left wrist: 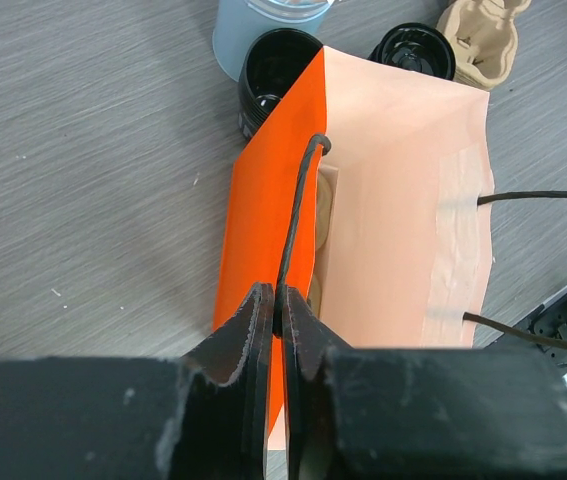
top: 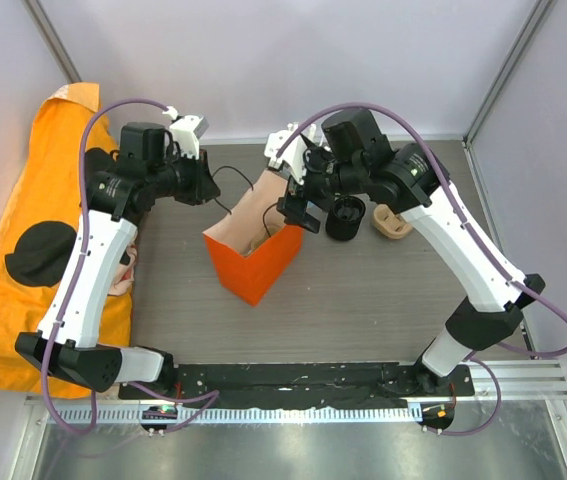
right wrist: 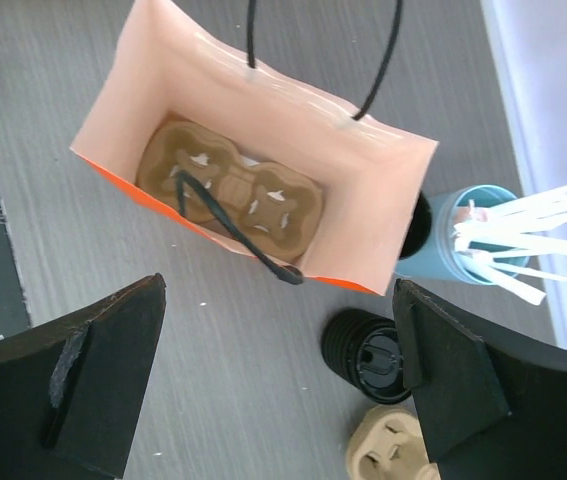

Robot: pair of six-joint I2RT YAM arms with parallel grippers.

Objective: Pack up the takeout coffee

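An orange paper bag (top: pixel 255 262) stands open in the middle of the table. A brown cardboard cup carrier (right wrist: pixel 228 185) lies in its bottom. My left gripper (left wrist: pixel 279 310) is shut on the bag's black cord handle (left wrist: pixel 298 210) and holds it up at the bag's left side; it shows in the top view (top: pixel 210 185). My right gripper (right wrist: pixel 278 300) is open and empty above the bag's right edge, also in the top view (top: pixel 298 205). A black stack of lids (right wrist: pixel 368 355) stands just right of the bag.
A beige cup carrier (top: pixel 393 222) lies right of the black lids (top: pixel 345 217). A blue cup (right wrist: pixel 463 240) with white strips stands behind the bag, next to a black cup (left wrist: pixel 275 70). An orange cloth (top: pixel 3 300) covers the table's left side.
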